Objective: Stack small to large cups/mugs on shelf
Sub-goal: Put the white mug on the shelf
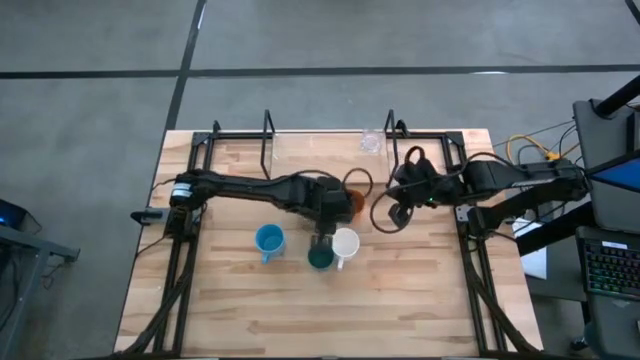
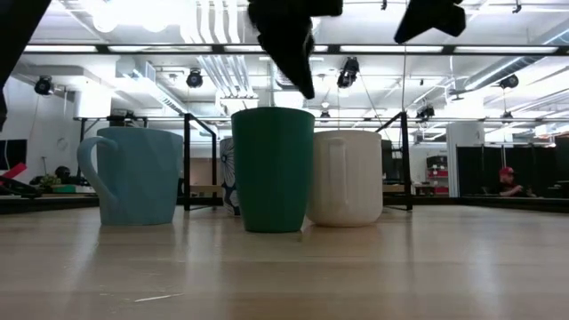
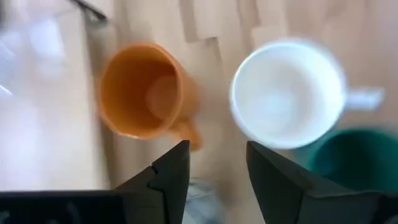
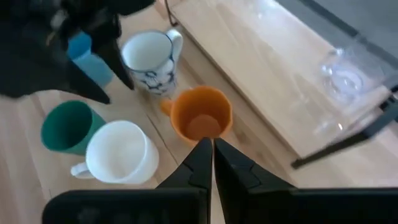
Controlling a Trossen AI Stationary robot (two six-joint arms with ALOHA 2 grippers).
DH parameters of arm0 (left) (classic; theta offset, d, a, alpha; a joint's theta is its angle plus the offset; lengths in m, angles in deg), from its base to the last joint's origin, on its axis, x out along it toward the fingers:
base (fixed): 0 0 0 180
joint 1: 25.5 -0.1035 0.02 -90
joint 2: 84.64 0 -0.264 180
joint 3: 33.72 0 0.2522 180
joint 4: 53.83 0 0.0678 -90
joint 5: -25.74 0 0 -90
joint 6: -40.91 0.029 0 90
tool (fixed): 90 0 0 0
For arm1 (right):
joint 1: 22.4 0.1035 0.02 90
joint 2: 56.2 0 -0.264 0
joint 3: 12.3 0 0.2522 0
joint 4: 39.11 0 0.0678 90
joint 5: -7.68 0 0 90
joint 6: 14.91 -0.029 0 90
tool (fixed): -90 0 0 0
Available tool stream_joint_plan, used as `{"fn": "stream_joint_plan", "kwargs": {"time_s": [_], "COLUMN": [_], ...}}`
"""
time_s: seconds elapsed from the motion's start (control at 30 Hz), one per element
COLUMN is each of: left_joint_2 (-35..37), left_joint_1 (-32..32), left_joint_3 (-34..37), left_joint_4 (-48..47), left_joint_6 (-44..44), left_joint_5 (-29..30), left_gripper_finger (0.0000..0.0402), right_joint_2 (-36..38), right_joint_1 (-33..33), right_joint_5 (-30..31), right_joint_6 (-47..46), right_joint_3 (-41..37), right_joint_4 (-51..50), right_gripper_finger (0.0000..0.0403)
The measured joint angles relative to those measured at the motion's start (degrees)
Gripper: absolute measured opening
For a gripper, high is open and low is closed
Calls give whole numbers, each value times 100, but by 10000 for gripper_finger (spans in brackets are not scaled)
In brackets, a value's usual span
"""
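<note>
I hold my left pincer (image 1: 325,238) parted and empty mid-frame above the green mug (image 1: 320,257), sizing cups. Glass (image 1: 372,142) waits on the shelf (image 1: 310,148), upper centre. Right pincer (image 4: 211,149) closed, empty.

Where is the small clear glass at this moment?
In the high view, the clear glass stands on the shelf, toward its right end, apart from the mugs on the table.

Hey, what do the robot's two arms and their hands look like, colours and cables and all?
Both arms are black and jointed. The left arm is a slim dark boom, the right arm bulkier, with a black cable looping beside it. The left hand and right hand each have two matte black, wedge-shaped fingers.
</note>
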Motion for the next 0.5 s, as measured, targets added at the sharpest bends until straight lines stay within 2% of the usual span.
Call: {"fn": "stream_joint_plan", "kwargs": {"time_s": [0.2,0.33,0.5], "left_joint_2": [-58,-62,-62], "left_joint_1": [-274,-286,-354], "left_joint_3": [-10,29,18], "left_joint_4": [-266,-471,-237], "left_joint_6": [-2190,-2992,-4663], "left_joint_5": [-2289,-2539,-2680], "left_gripper_finger": [143,143,143], "right_joint_2": [-116,-219,-295], "right_joint_1": [119,120,116], "right_joint_5": [4,-1,-3], "right_joint_6": [-138,35,171], "right_joint_3": [-50,-52,-54], "right_joint_4": [-84,-64,-42], "right_gripper_finger": [9,9,9]}}
